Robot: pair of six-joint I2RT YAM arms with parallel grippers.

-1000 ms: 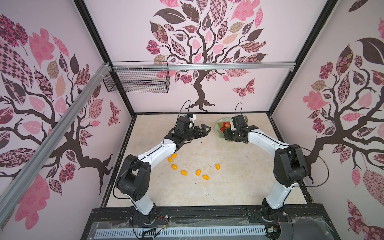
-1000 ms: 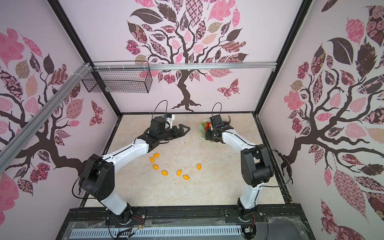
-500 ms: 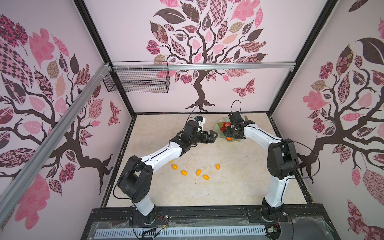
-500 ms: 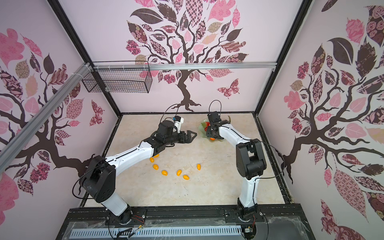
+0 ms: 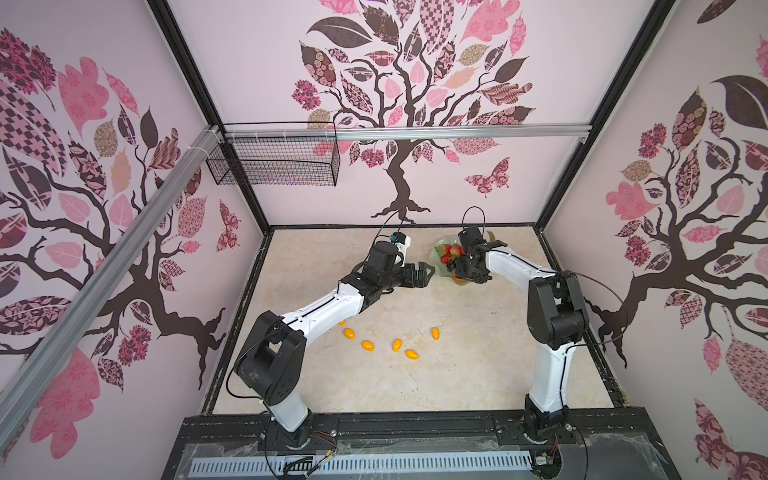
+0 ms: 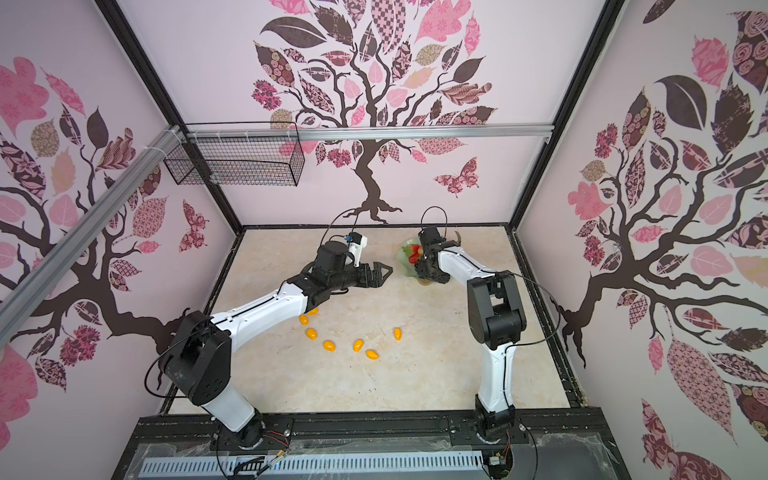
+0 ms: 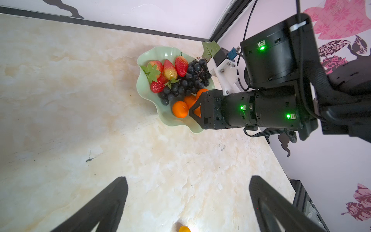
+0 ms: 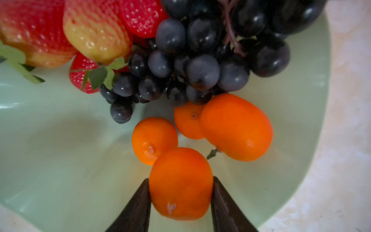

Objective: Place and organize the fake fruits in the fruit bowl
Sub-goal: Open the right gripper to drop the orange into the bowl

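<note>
The pale green fruit bowl sits at the back right. It holds strawberries, a dark grape bunch and tangerines. My right gripper points down into the bowl, its fingers pressed on both sides of one tangerine just above the bowl floor. My left gripper hovers open and empty just left of the bowl. Several kumquats lie on the table in front, and one shows below the left fingers.
A black wire basket hangs on the back wall at the upper left. The back wall and the right wall stand close behind the bowl. The left arm's forearm spans over the leftmost kumquats.
The left gripper has swung right toward the bowl and stopped beside it. The right gripper has come down into the bowl with the tangerine, and its arm has folded nearer.
</note>
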